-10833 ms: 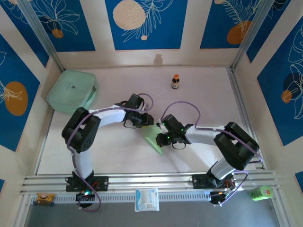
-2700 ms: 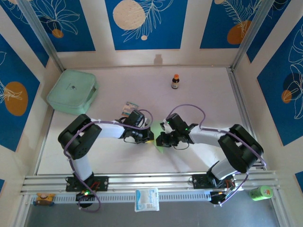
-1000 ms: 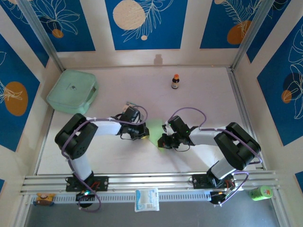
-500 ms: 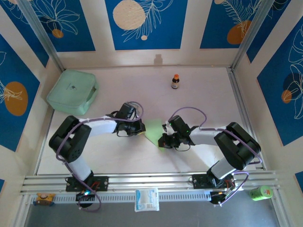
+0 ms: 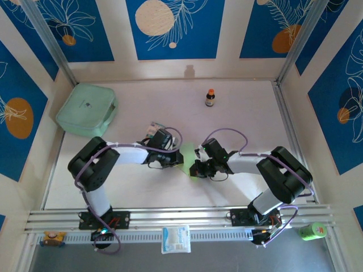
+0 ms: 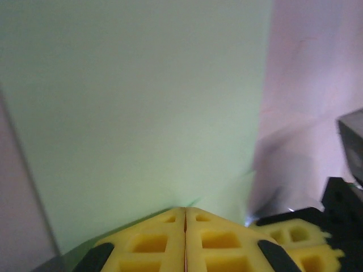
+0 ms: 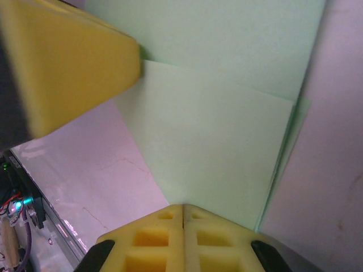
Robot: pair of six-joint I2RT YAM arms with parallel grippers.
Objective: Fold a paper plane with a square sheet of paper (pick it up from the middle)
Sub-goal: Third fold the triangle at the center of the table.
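The pale lime-green sheet of paper [image 5: 188, 154] lies partly folded on the table between the two arms, with a folded layer on top [image 7: 215, 141] and a wide flat face [image 6: 136, 107]. My left gripper [image 5: 176, 161] is shut, its yellow fingertips [image 6: 185, 212] resting on the sheet's left part. My right gripper [image 5: 194, 168] is shut too, tips [image 7: 183, 208] down on the sheet's near edge. The left gripper's yellow finger [image 7: 74, 62] shows in the right wrist view. No finished paper plane is to be seen.
A mint-green plastic box [image 5: 87, 109] sits at the back left. A small brown bottle [image 5: 210, 97] stands at the back centre. A striped packet [image 5: 153, 129] lies just behind the left arm. A white packet [image 5: 175, 238] and a green can [image 5: 311, 230] lie by the front rail.
The left gripper has slid back to the right across the sheet, covering more of it than half a second ago. The right gripper has stayed almost still.
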